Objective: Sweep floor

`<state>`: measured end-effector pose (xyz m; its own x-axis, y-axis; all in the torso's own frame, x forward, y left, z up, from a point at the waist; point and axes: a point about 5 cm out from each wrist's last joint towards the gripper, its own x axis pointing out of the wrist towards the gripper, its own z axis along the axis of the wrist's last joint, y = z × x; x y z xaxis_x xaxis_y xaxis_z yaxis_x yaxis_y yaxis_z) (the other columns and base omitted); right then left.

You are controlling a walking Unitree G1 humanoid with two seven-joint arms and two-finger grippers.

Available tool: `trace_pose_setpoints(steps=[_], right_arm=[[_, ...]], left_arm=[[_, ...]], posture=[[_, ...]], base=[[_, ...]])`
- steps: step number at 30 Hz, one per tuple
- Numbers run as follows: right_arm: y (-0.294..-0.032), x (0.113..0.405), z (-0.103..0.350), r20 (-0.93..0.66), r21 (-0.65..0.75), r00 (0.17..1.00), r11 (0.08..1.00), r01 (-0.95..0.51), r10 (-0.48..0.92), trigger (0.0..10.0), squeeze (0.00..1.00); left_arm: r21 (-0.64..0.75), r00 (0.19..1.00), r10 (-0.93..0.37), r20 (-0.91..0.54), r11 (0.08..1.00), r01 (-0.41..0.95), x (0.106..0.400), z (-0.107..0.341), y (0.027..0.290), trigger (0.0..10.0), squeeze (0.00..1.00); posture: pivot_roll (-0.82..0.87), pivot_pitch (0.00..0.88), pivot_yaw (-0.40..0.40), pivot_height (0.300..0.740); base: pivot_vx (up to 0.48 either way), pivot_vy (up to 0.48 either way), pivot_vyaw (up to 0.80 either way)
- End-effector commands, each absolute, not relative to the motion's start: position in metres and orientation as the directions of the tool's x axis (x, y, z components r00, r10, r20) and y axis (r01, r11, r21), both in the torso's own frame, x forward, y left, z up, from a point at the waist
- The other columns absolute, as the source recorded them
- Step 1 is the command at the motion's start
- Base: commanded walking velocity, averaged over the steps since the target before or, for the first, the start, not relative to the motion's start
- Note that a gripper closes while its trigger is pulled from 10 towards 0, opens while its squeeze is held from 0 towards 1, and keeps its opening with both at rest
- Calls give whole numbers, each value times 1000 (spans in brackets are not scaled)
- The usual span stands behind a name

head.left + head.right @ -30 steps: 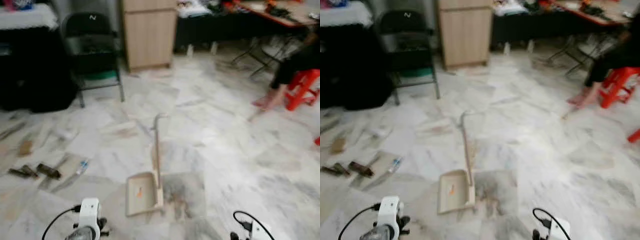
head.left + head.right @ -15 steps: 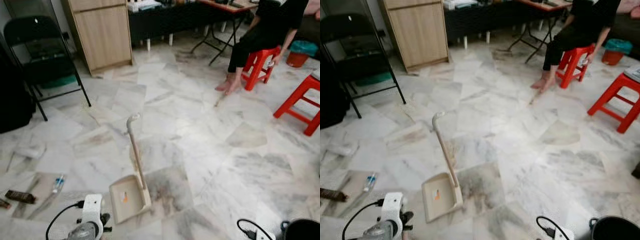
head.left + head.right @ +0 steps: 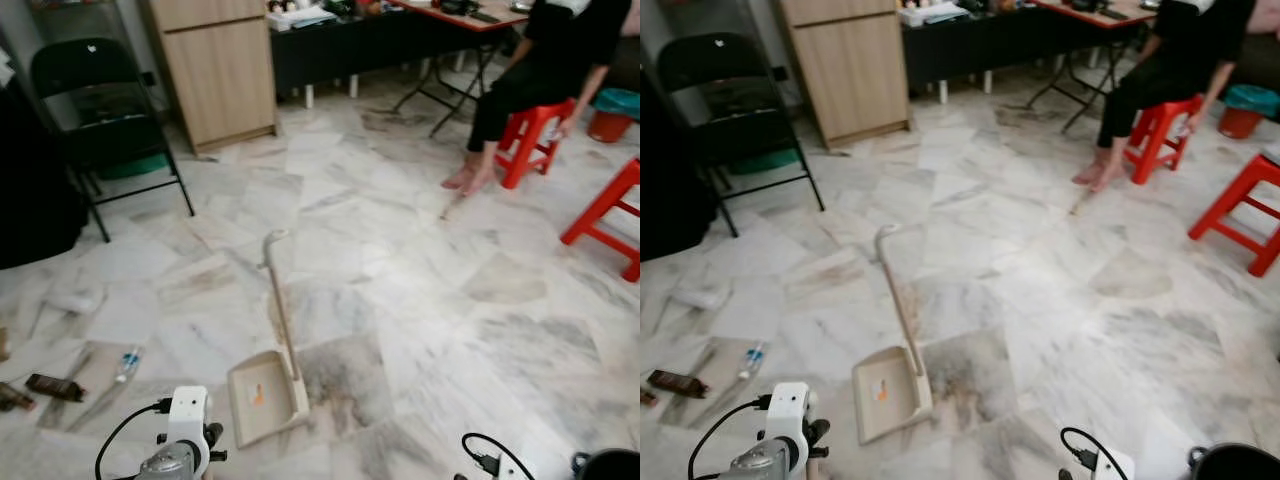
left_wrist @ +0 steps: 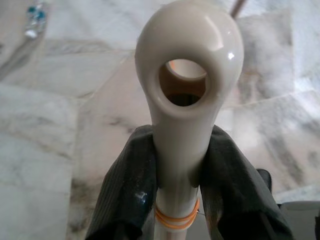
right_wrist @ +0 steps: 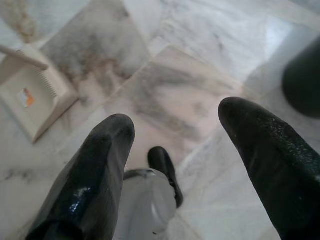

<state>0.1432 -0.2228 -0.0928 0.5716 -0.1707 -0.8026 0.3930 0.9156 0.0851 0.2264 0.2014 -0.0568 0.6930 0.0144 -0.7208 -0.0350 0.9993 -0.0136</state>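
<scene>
Shifted slightly rightward in the head views since half a second ago through camera motion alone; cream plastic long-handled dustpan [image 3: 268, 396] unmoved on the white-grey marble floor [image 3: 400, 260], lower centre of frame, tray flat, handle rising toward frame centre. Left claw [image 4: 180, 175] pinching a glossy cream plastic handle end with hanging hole [image 4: 187, 75], one black finger [image 4: 125, 195] on each side of the neck just above an orange ring. Right claw [image 5: 175, 150] spread and empty over bare marble, dustpan at upper left of its view. Scattered litter at lower left: small clear bottle with blue cap [image 3: 127, 362], dark brown wrapper [image 3: 53, 386]. Seated person on red plastic stool [image 3: 530, 135], upper right. Handle judged light, rigid and slick; firm hold below the flared hole likely safest against slipping, with the long lever prone to swinging.
</scene>
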Motion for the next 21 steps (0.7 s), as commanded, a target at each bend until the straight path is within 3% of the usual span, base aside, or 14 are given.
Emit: trace_pose_setpoints(steps=[1, 7, 21], right_arm=[[-216, 143, -94, -807, 90, 569, 921, 379, -156, 10000, 0], [-216, 145, -94, -810, 89, 565, 919, 385, -158, 10000, 0], [-226, 142, -93, -818, 77, 549, 912, 403, -173, 10000, 0]], left_arm=[[-2, 678, 35, -734, 999, -54, 220, -60, 208, 10000, 0], [-2, 681, 38, -732, 998, -58, 221, -59, 209, 10000, 0], [-6, 685, 41, -728, 998, -67, 224, -58, 208, 10000, 0]], posture=[[-127, 0, 12, 740], [-129, 0, 12, 740], [-128, 0, 10, 740]], base=[[0, 0, 0], [0, 0, 0], [0, 278, 0]])
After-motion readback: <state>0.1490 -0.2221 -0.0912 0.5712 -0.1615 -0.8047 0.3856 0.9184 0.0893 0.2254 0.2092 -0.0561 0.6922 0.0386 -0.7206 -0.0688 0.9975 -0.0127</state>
